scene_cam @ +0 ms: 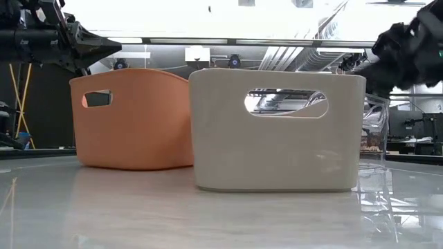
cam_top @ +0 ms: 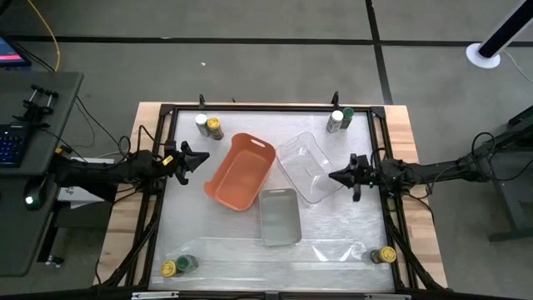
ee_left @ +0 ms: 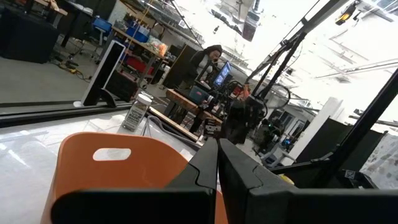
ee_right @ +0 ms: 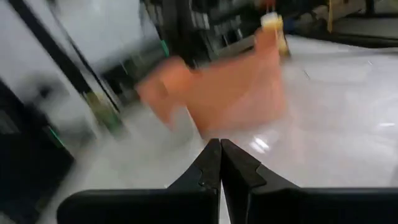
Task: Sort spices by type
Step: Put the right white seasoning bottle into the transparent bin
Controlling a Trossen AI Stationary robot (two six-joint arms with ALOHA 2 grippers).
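Left pincer (cam_top: 202, 159) closed, right pincer (cam_top: 334, 176) closed, both empty

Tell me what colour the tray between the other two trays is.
Grey tray; the high view shows it best, between the orange tray and clear tray.

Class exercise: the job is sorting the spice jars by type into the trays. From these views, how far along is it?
Nothing looks sorted yet: the orange tray, clear tray and grey tray hold no jars. Nothing is in hand: the left gripper and right gripper are shut and empty. All jars remain at the table's corners, such as the yellow-lidded jar and green-lidded jar.
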